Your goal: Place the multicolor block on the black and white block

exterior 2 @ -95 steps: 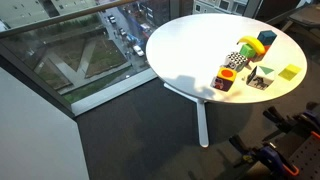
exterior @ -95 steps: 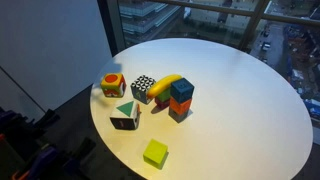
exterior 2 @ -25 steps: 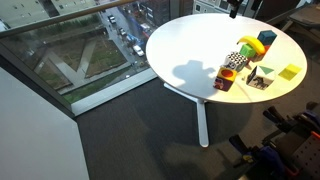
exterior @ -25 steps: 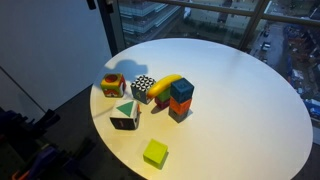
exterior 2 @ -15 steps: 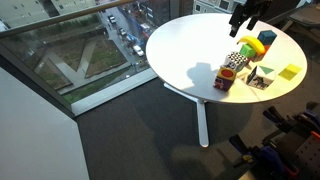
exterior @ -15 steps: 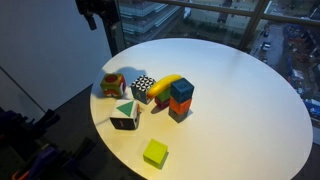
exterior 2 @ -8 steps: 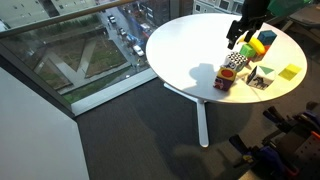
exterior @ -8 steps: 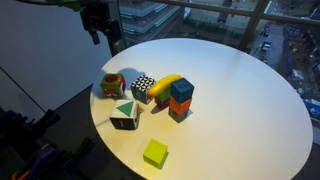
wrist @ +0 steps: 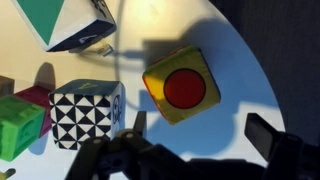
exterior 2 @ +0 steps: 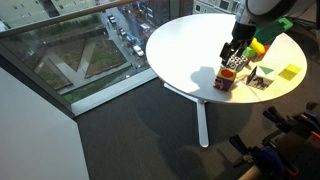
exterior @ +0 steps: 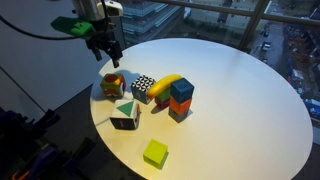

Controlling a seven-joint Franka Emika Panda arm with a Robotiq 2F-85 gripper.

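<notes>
The multicolor block (exterior: 112, 86) is a yellow-orange cube with a red disc on top; it sits at the table's left edge and also shows in an exterior view (exterior 2: 223, 80) and the wrist view (wrist: 182, 85). The black and white block (exterior: 143, 88) stands just beside it, patterned on some faces (wrist: 87, 113), and appears in an exterior view (exterior 2: 236, 62). My gripper (exterior: 111, 56) hangs above the multicolor block, open and empty; in the wrist view (wrist: 200, 135) its fingers spread just below the cube.
A white cube with a green triangle (exterior: 125, 114), a banana (exterior: 166, 84), stacked teal and orange blocks (exterior: 181, 98) and a lime block (exterior: 155, 152) sit on the round white table (exterior: 230, 90). The table edge lies close left of the multicolor block.
The arm came in from the upper left and descended toward the multicolor block. The blocks have not moved.
</notes>
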